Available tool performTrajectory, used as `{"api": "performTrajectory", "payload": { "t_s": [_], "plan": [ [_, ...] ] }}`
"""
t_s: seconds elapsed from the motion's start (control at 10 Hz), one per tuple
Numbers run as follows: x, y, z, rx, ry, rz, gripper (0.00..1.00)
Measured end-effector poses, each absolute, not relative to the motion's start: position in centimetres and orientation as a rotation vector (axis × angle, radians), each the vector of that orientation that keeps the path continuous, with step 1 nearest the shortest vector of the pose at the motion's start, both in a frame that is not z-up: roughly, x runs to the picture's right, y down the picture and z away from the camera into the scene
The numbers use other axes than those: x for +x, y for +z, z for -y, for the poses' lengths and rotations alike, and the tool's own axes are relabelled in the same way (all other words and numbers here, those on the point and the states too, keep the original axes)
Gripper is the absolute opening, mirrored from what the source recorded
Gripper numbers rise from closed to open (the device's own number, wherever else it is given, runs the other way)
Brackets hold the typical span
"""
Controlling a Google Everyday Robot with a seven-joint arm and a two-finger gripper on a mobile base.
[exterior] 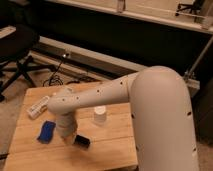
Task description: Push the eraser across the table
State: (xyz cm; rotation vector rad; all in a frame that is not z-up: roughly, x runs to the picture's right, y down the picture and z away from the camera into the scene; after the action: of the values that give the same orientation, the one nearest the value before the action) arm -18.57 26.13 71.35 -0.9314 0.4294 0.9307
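1. Now my gripper (70,139) hangs low over the table (115,152), near its front edge; how wide it stands, I cannot tell.
2. The eraser (83,142) lies flat just beside it.
3. A blue pad (46,131) lies on its other side, and a white cup (100,115) stands behind.

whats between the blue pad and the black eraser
In the camera view, the tool hangs between the blue pad and the eraser, close beside the eraser, over the table.
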Motion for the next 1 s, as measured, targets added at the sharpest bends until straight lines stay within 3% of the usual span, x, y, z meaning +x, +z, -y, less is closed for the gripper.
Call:
{"api": "performTrajectory", "payload": {
  "t_s": [0.6,1.0],
  "plan": [
    [-20.3,71.6,-30.1,-1.009,0.864,-0.443,0.0],
    [-18.0,74.9,-28.6,-0.916,0.937,-0.471,0.0]
  ]
}}
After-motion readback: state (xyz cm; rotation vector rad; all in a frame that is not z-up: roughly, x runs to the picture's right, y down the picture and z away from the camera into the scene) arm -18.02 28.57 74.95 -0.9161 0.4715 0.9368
